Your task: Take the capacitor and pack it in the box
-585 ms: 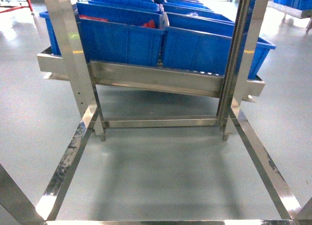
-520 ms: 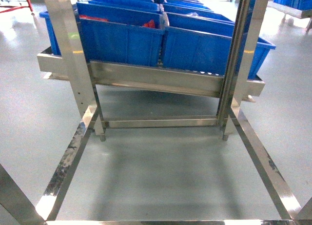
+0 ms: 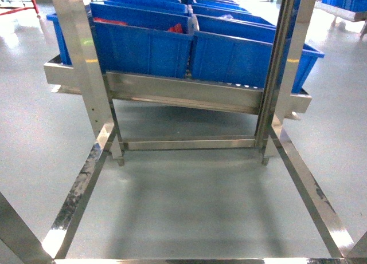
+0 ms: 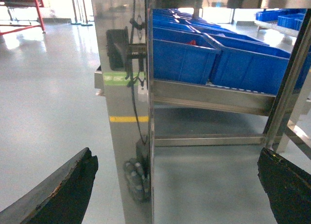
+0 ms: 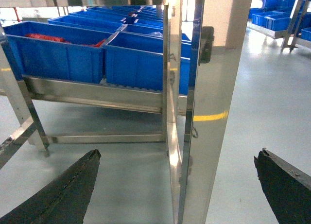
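While both grippers hang wide open and empty facing blue bins, picking hasn't started; next, find the capacitor.

Both steel uprights of the rack run out past the top edge of the head view. The red contents of one blue bin show only as a sliver above the bin's wall, too little to identify. In each wrist view only the dark fingertips show, cut off by the lower corners, well apart from each other. The steel post hides part of the rack behind it.
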